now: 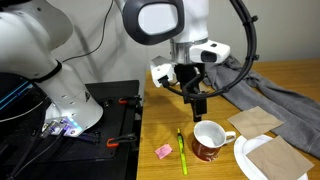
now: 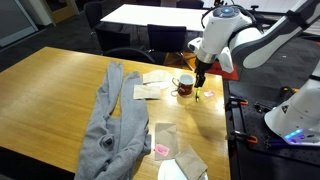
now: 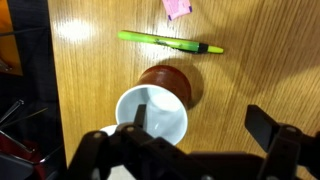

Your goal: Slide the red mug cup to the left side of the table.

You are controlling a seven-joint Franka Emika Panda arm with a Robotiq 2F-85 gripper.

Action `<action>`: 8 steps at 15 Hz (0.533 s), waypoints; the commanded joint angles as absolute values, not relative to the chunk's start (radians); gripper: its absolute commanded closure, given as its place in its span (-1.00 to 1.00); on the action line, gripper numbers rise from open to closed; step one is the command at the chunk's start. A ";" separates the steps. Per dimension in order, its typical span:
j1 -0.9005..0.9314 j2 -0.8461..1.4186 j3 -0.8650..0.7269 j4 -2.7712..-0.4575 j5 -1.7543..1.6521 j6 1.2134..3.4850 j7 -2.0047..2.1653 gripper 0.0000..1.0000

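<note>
one red mug stands upright on the wooden bench, white inside, its white handle pointing to 3 o'clock in an exterior view. a green pen lies just beside it at 9 o'clock, with a small pink scrap further out the same way. a white plate carrying a brown napkin sits near the mug at 4 o'clock, and a grey cloth sprawls at 1 o'clock. the jaws hang just above the mug, spread wide and gripping nothing. in the wrist view one finger shows over the mug's white mouth while the other is over bare wood at 3 o'clock. whether that finger touches the rim cannot be told.
</note>
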State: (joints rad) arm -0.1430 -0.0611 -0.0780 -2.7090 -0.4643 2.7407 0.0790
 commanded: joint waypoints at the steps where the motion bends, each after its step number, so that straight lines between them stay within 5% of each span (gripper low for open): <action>1: -0.152 0.007 -0.084 -2.663 -0.563 2.761 0.134 -1.00; 8: -0.136 0.097 -0.132 -2.605 -0.670 2.775 0.152 -1.00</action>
